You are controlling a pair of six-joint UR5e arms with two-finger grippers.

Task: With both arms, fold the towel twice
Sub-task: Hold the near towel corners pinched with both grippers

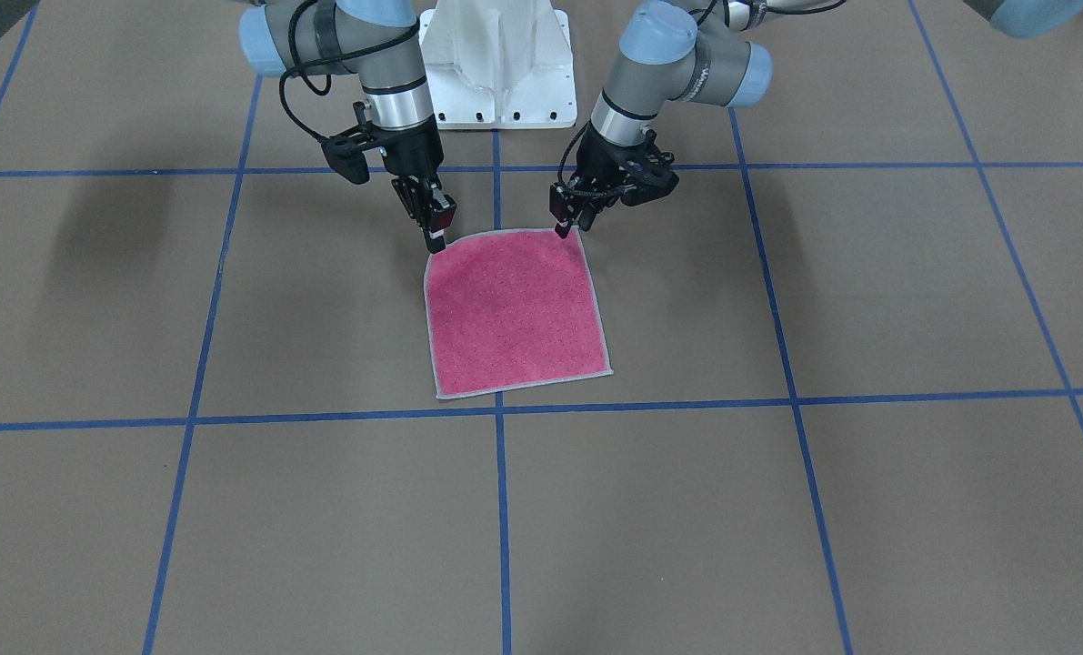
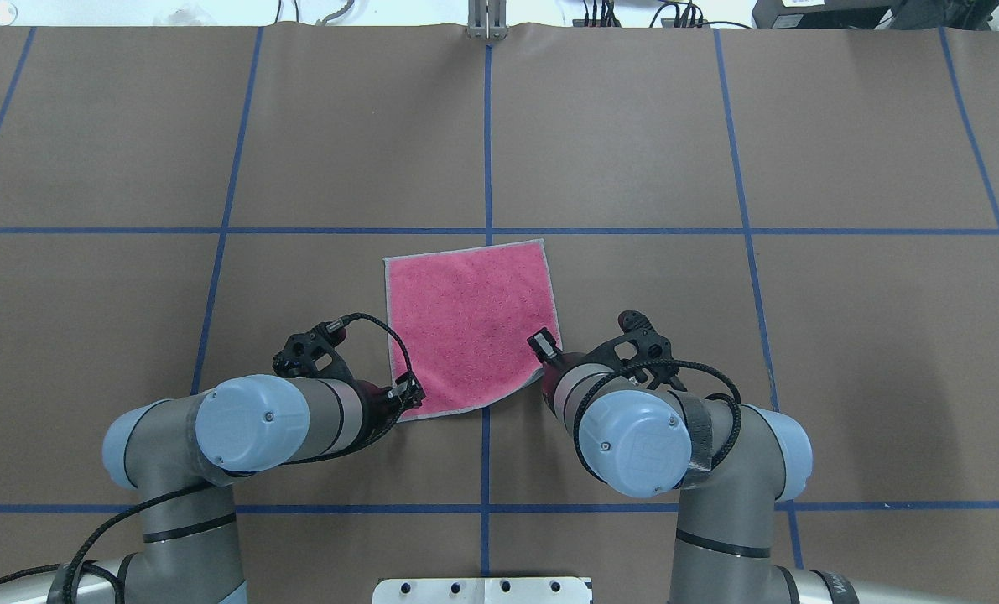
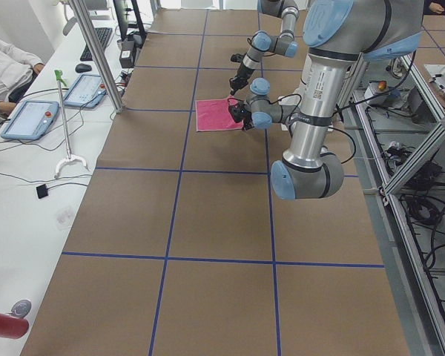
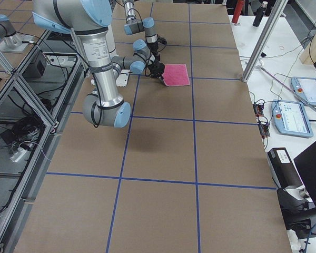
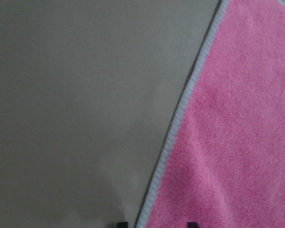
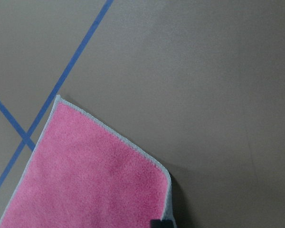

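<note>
Pink towel (image 1: 509, 309) on worktop (image 1: 777, 509): pinch both robot-side corners tight, lift together. Open left tool (image 1: 565, 224) over edge; right tool (image 1: 436, 241) shut at corner.

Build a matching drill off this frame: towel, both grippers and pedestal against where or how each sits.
Things:
1. towel
2. left gripper
3. right gripper
4. white pedestal

Places or states:
A. at the towel's robot-side corner, on the robot's right
B. centred on the robot's side, well clear of the towel
C. spread out, pink face up
D. at the towel's robot-side corner, on the robot's left

Pairs: 1-C, 2-D, 3-A, 4-B
</note>
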